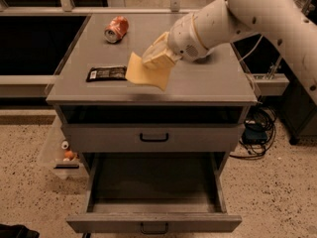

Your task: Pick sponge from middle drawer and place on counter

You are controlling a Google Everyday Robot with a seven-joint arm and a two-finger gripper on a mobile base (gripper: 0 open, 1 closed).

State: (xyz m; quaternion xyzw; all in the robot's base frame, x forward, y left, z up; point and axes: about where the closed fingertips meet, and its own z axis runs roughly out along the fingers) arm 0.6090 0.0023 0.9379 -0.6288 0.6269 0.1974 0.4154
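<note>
My gripper [157, 58] is over the middle of the counter [208, 83], at the end of the white arm that reaches in from the upper right. It is shut on the sponge [145, 73], a pale-yellow foam piece that hangs tilted from the fingers, low over the counter's front centre. I cannot tell whether its lower edge touches the top. The middle drawer [153, 182] stands pulled out below, with a bare grey floor and nothing in it.
A black flat packet [106, 74] lies on the counter just left of the sponge. A crushed orange can [117, 29] lies at the back left. A closed drawer [153, 138] sits above the open one. Cables [255, 133] lie on the floor to the right.
</note>
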